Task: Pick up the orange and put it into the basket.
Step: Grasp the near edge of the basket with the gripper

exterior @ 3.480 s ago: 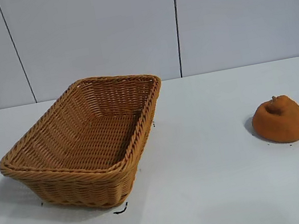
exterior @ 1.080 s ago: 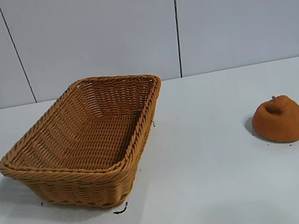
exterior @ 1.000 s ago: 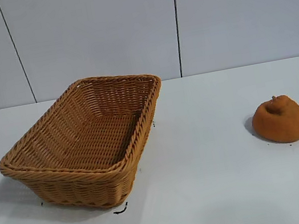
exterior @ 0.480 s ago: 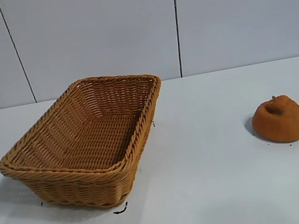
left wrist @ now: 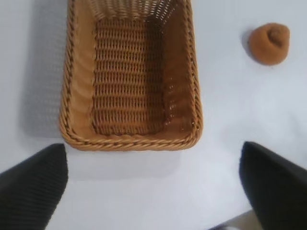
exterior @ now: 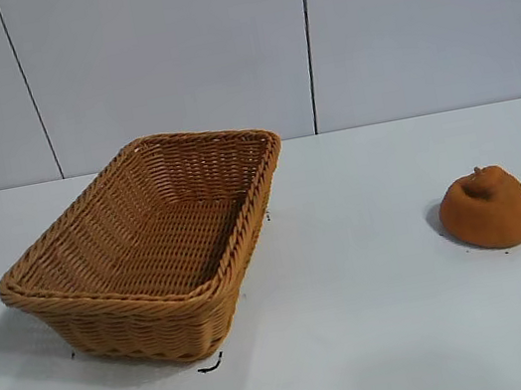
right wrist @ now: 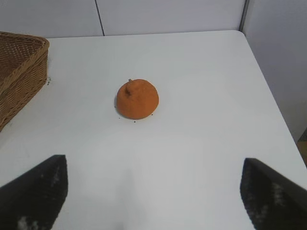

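orange (exterior: 486,208): on the table (exterior: 383,315) at the right, sits flat-side down, stem nub up, untouched.
basket (exterior: 149,250): left of centre, well apart from orange, nothing in it.
handling (my read): light, matte and lumpy skin so not slippery; looks firm but may give a little. Low mound shape, so a high pinch could slide off.
grip point (my read): across the widest part low on the sides, fingers coming from above, straddling the nub.
left gripper (left wrist: 153,187): fingers spread wide, holding nothing. Hangs above the near end of the basket, pointed steeply down; only a dark corner of it shows at top left in the exterior view. Orange is far off to its right, past the basket.
right gripper (right wrist: 153,191): fingers spread wide, holding nothing. Orange lies straight ahead of it, centred between the fingers, some way out and lower down on the table.
reach (my read): the right one is lined up on the orange; the left has the basket in its way.
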`<state>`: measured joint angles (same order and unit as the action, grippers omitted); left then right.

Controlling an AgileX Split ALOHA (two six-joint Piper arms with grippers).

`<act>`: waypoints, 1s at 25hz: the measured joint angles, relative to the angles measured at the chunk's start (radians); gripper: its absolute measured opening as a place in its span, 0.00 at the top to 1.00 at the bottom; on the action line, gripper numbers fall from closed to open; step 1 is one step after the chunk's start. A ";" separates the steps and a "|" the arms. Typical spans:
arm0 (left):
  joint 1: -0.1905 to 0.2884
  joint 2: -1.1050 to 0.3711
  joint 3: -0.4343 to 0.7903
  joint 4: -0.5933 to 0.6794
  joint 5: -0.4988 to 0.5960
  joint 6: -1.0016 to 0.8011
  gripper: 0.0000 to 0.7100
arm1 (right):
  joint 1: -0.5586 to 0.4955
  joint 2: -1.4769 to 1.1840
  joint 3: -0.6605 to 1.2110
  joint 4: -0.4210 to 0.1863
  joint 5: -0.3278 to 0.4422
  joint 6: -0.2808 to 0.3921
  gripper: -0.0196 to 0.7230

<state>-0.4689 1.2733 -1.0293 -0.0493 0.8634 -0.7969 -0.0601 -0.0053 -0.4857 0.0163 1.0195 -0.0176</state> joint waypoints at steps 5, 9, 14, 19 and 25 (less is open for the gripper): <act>0.000 0.091 -0.008 -0.026 -0.007 -0.220 0.02 | 0.000 0.000 0.000 0.000 0.001 0.000 0.07; 0.000 0.158 -0.018 -0.031 -0.027 -0.366 0.02 | 0.000 0.000 0.000 0.000 0.001 0.000 0.07; 0.000 0.230 -0.018 -0.044 -0.044 -0.529 0.02 | 0.000 0.000 0.000 0.000 0.001 0.003 0.07; 0.000 0.280 -0.019 -0.044 -0.086 -0.614 0.02 | 0.000 0.000 0.000 0.000 0.001 0.003 0.07; 0.000 0.354 -0.020 -0.046 -0.103 -0.665 0.02 | 0.000 0.000 0.000 0.000 0.001 0.003 0.07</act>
<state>-0.4689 1.6277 -1.0494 -0.0957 0.7601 -1.4623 -0.0601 -0.0053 -0.4857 0.0163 1.0205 -0.0146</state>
